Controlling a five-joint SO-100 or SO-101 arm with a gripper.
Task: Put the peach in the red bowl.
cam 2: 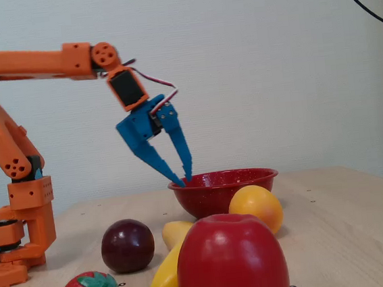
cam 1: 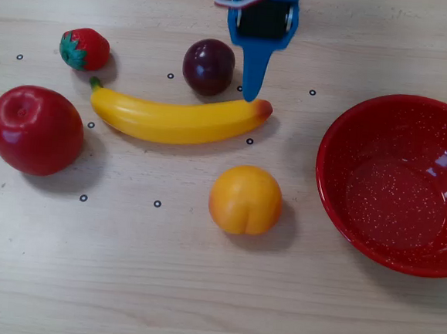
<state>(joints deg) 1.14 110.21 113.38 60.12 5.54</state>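
The orange-yellow peach (cam 1: 245,200) lies on the wooden table, left of the speckled red bowl (cam 1: 336,207) in the overhead view. From the side, the peach (cam 2: 255,207) sits in front of the bowl (cam 2: 242,177). My blue gripper (cam 1: 251,96) hangs in the air, pointing down over the banana's right end, well short of the peach. In the fixed view the gripper (cam 2: 185,181) is level with the bowl's left rim. Its fingertips nearly touch and hold nothing. The bowl is empty.
A yellow banana (cam 1: 173,119) lies between gripper and peach. A dark plum (cam 1: 209,66) sits just left of the gripper, a strawberry (cam 1: 84,48) at far left and a big red apple (cam 1: 36,129) below it. The orange arm base (cam 2: 16,228) stands at the fixed view's left.
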